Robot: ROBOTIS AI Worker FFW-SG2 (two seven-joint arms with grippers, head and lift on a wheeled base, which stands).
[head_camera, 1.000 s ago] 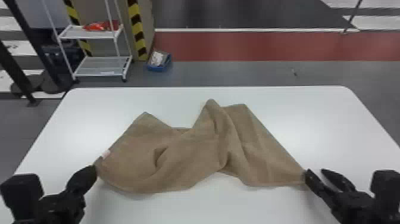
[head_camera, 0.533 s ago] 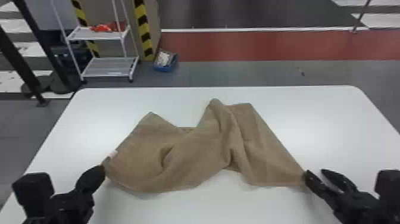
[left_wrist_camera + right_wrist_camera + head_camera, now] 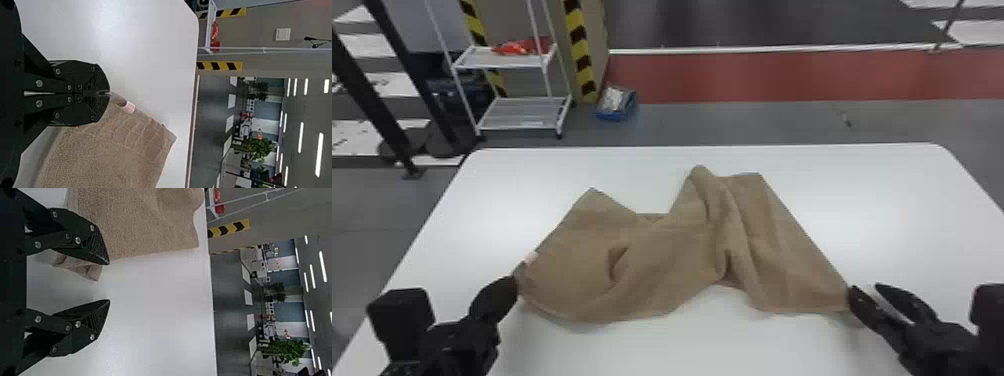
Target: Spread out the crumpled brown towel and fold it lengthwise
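The brown towel [image 3: 652, 260] lies rumpled on the white table, with folds across its middle and a pale tag at its left edge. At its near left corner, my left gripper [image 3: 516, 287] is closed on the cloth. In the left wrist view the left gripper [image 3: 109, 93] pinches the towel [image 3: 113, 152] corner beside the tag. My right gripper [image 3: 863, 289] stands at the near right corner with its fingers apart. From the right wrist the right gripper [image 3: 109, 282] is open, one finger over the towel [image 3: 133, 223] near a small turned corner.
The white table [image 3: 897, 210] extends beyond the towel, its far edge running behind it. Past that edge, on the floor, stand a white shelf rack [image 3: 522, 112] and a blue box [image 3: 617, 105].
Background and table have shifted rightward in the head view, with the left gripper and towel's left part also farther right. The right gripper has stayed nearly in place, its fingers apart throughout.
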